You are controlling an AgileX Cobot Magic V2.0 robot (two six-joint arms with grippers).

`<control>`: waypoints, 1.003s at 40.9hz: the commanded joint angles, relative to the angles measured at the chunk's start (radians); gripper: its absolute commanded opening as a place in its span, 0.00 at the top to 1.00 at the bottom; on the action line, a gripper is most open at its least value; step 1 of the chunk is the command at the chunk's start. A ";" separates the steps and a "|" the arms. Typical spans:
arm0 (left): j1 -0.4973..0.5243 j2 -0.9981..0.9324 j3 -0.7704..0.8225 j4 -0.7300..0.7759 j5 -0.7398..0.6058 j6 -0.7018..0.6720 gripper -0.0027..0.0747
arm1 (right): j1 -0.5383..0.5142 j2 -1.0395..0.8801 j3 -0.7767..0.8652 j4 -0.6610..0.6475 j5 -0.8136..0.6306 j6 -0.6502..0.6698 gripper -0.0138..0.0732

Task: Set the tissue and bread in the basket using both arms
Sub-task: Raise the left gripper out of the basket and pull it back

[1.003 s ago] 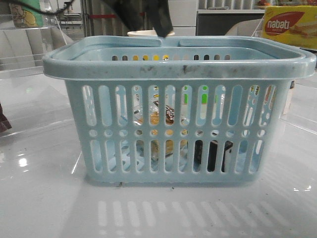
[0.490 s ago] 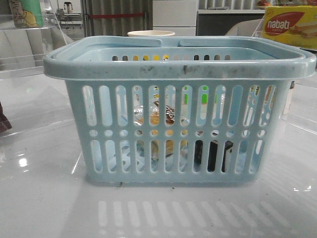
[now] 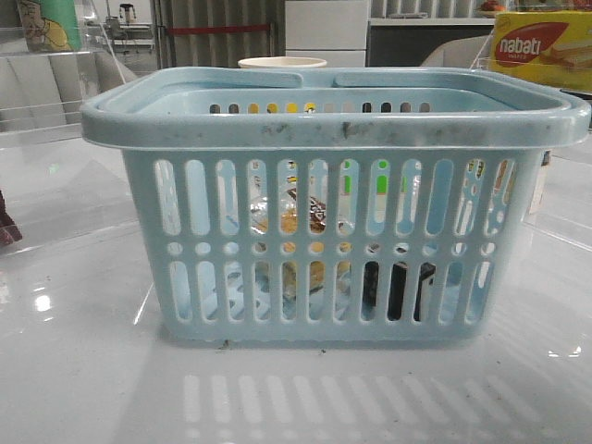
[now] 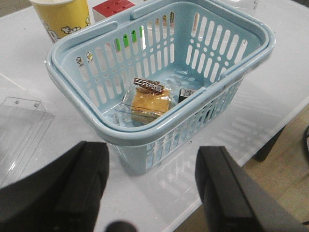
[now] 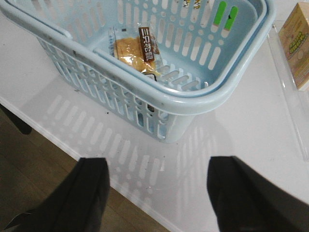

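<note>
The light-blue basket [image 3: 333, 139] stands on the white table; it also shows in the left wrist view [image 4: 120, 130] and the right wrist view [image 5: 193, 104]. The bread [image 4: 151, 98] lies on the basket floor, also in the right wrist view [image 5: 133, 48] and behind the slots in the front view [image 3: 301, 222]. The black tissue packet [image 4: 186, 93] lies beside it, seen dark through the slots [image 3: 400, 287]. My left gripper [image 4: 152, 188] is open and empty, away from the basket. My right gripper [image 5: 157, 193] is open and empty over the table's edge.
A yellow cup [image 4: 63, 17] and a red-and-white cube [image 4: 112, 7] stand beyond the basket. A yellow "nabati" box [image 3: 541, 46] is at the back right. Clear plastic trays [image 4: 21, 125] lie beside the basket. The table's edge [image 5: 72, 150] runs close to my right gripper.
A dark arm that hung over the basket's back rim earlier has left the front view. The basket and its contents have not moved.
</note>
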 commanded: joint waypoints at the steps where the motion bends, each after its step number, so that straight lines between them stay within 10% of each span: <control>1: -0.007 -0.073 0.037 -0.002 -0.108 -0.009 0.38 | -0.002 0.000 -0.025 -0.012 -0.072 0.001 0.22; 18: -0.007 -0.167 0.157 0.015 -0.141 -0.003 0.38 | -0.002 0.000 -0.025 -0.027 -0.063 0.000 0.23; 26: -0.007 -0.167 0.157 0.019 -0.141 -0.003 0.39 | -0.002 0.000 -0.025 -0.060 -0.052 0.000 0.50; 34: -0.007 -0.167 0.157 0.019 -0.141 -0.003 0.63 | -0.002 0.000 -0.025 -0.060 -0.049 0.000 0.79; 41: -0.007 -0.167 0.157 0.019 -0.141 -0.003 0.86 | -0.002 0.000 -0.025 -0.060 -0.045 0.000 0.78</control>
